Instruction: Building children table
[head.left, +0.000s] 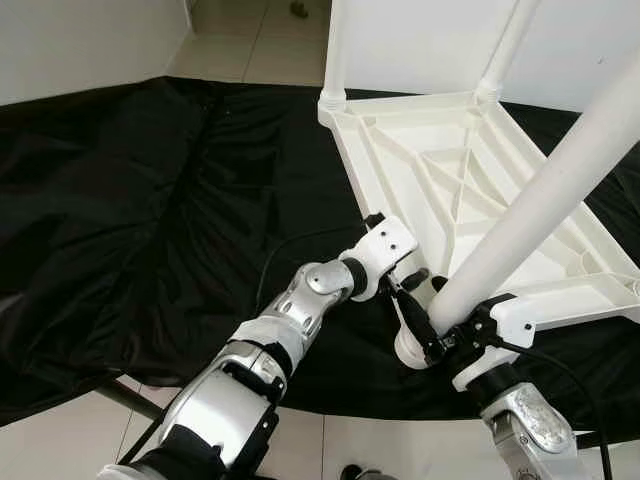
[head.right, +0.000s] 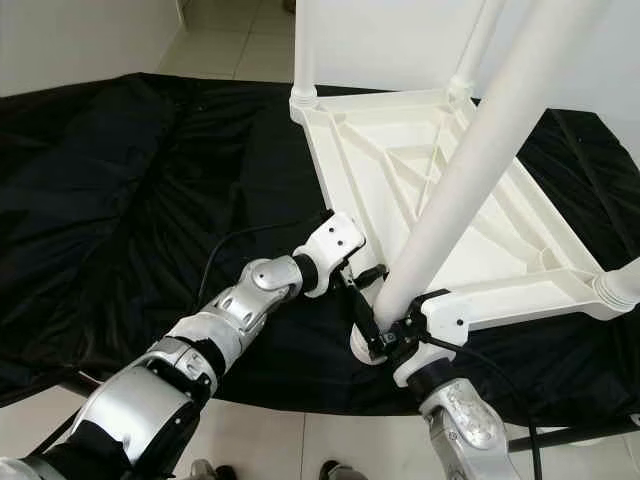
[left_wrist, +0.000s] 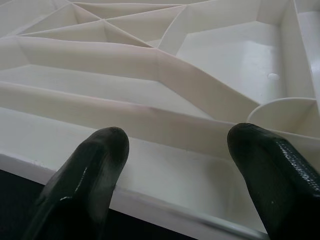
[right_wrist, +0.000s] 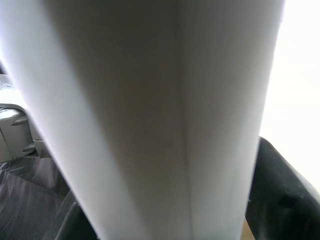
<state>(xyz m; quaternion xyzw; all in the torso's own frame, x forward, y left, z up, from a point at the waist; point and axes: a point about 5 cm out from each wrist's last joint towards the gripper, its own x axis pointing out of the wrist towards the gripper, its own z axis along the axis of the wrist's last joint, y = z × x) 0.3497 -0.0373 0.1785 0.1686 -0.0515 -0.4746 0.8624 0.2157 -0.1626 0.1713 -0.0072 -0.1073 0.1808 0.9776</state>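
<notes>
- The white plastic tabletop (head.left: 470, 190) lies upside down on a black cloth (head.left: 150, 220), ribbed underside up
- 2 legs already stand in the far corner sockets: the far left leg (head.left: 335, 50) and the far right leg (head.left: 505, 50); in the right eye view a 3rd leg (head.right: 625, 282) seems seated at the near right corner
- The right gripper (head.left: 440, 340) clamps the lower end of the loose 4th leg (head.left: 540, 200), which leans over the tabletop, its foot in the near left corner socket
- The left gripper (left_wrist: 172, 165) hovers at the tabletop's near rim, fingers (left_wrist: 90, 170) spread, holding nothing
- By my judgement, seating this last leg fully is what remains
</notes>
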